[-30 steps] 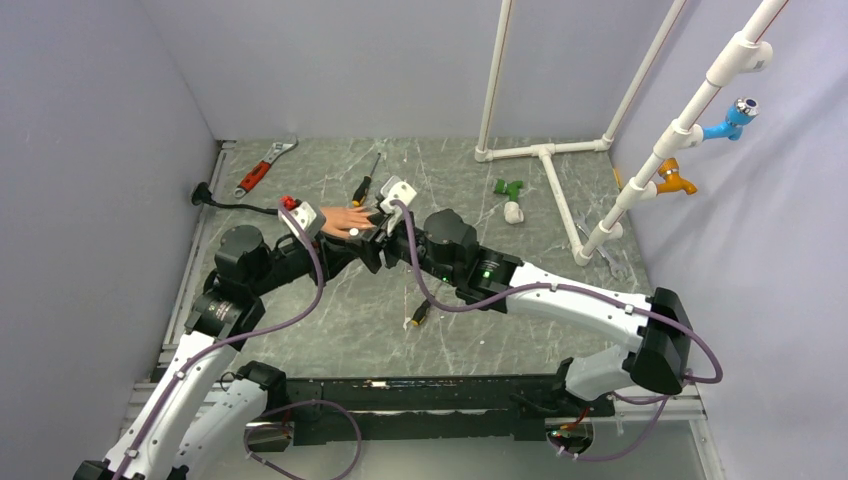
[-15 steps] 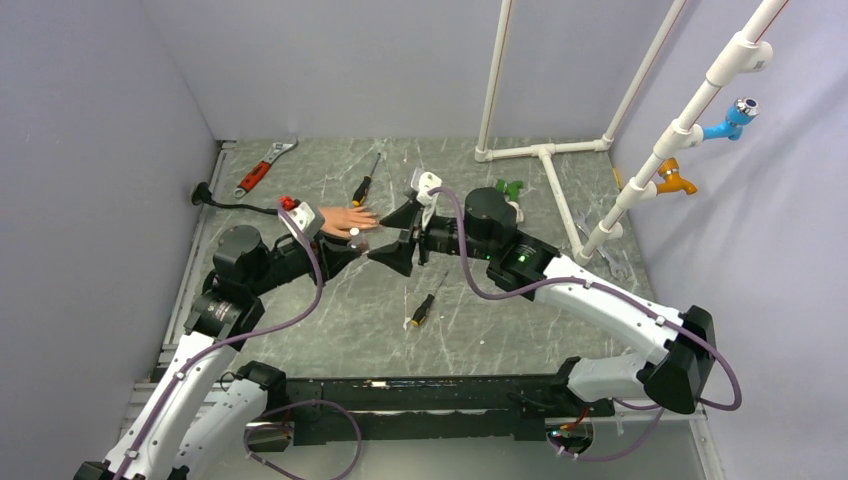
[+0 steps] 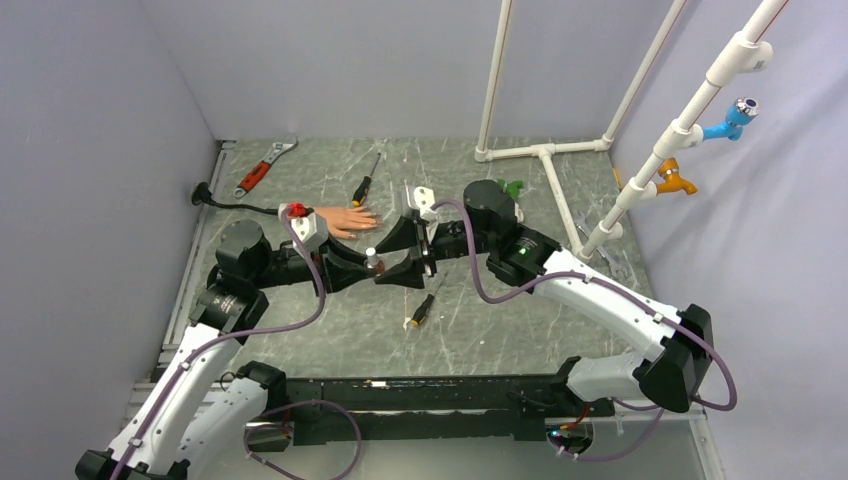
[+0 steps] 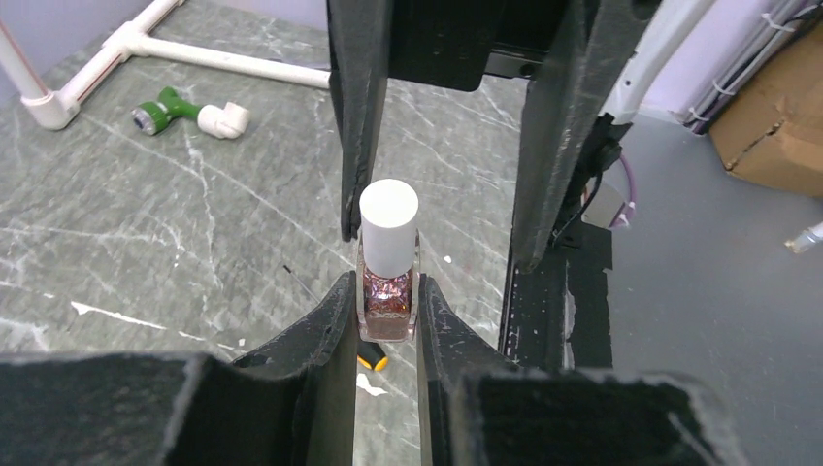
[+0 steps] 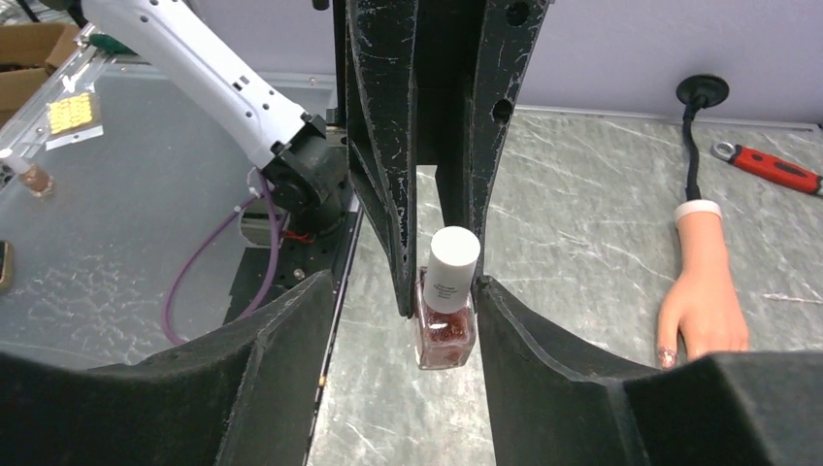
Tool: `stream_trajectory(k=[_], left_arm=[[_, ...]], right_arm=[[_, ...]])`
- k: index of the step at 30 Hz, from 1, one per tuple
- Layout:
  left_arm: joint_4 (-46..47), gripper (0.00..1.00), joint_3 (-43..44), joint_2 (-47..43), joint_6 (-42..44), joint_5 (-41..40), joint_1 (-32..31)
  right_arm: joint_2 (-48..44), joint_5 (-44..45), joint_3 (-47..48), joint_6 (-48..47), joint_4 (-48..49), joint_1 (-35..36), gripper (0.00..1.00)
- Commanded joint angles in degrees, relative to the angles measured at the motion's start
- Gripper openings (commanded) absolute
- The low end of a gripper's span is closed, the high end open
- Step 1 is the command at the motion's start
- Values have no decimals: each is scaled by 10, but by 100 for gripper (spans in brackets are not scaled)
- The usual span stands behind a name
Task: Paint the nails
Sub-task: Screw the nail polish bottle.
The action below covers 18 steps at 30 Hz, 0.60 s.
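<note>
Presently, one flesh-coloured rubber mannequin hand [image 3: 347,220] lies flat on the grey marbled table [image 3: 330,320], just behind the left arm's wrist. Its long axis runs across the table, and its nails [image 5: 666,358] are at the right end. One white-capped glittery polish bottle [image 4: 388,282] is pinched by the left fingers [image 4: 320,340]. The right fingers [image 5: 281,359] stand spread astride its cap. Two yellow-and-black screwdrivers [image 3: 364,186] and one red-handled wrench [image 3: 262,166] lie nearby.

The left arm [image 3: 190,370] and right arm [image 3: 600,300] had white shells, black joints and purple cables [image 3: 470,272]. The left claw [image 4: 385,301] and right claw [image 5: 408,291] were scuffed black. A green light [image 3: 519,252] glowed at three o'clock.
</note>
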Motion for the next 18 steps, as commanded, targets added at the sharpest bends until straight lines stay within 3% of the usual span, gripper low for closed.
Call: stream_trajectory(k=[1,9,18], left_arm=[[38,0,13,-2,-1,46,-2],[27,0,16,-2,7,49,-4],[22,0,18,-3,11,42,-7]], right_arm=[[2,-25,30,-7,25,-1,57],[20,-37,44,8,44,-4,55],[39,-53,61,13,43,-5,34]])
